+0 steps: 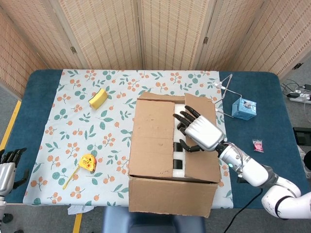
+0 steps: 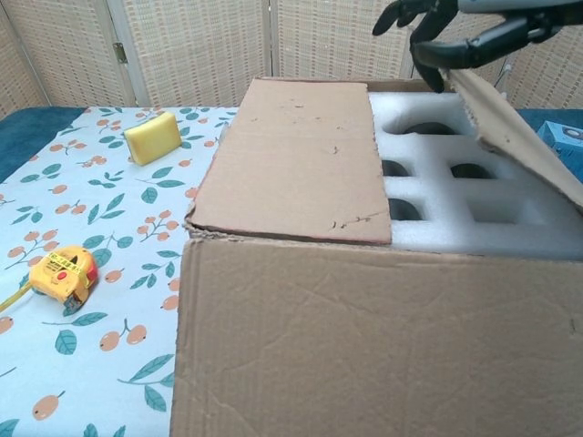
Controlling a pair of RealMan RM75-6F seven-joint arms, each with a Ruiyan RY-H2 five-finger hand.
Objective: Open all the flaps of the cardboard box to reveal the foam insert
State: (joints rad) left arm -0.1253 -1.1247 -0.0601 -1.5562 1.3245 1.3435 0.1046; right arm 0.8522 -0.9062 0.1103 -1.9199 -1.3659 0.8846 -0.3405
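Cardboard box (image 1: 170, 160) stood at the table's near edge, right hand (image 1: 201, 133) gripped its raised right flap (image 2: 519, 127), white foam insert (image 2: 474, 205) showed beneath, left flap (image 1: 151, 138) lay flat, left hand (image 1: 7, 167) far left of box, fingers loosely apart, holding nothing.

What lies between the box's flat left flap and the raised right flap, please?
White foam insert with round holes shows in the gap between the left flap and the right flap, which the right hand grips. The chest view shows it best.

Left robot hand (image 1: 7, 167) cut by frame edge; foam insert (image 2: 455, 196) part-hidden under flaps.
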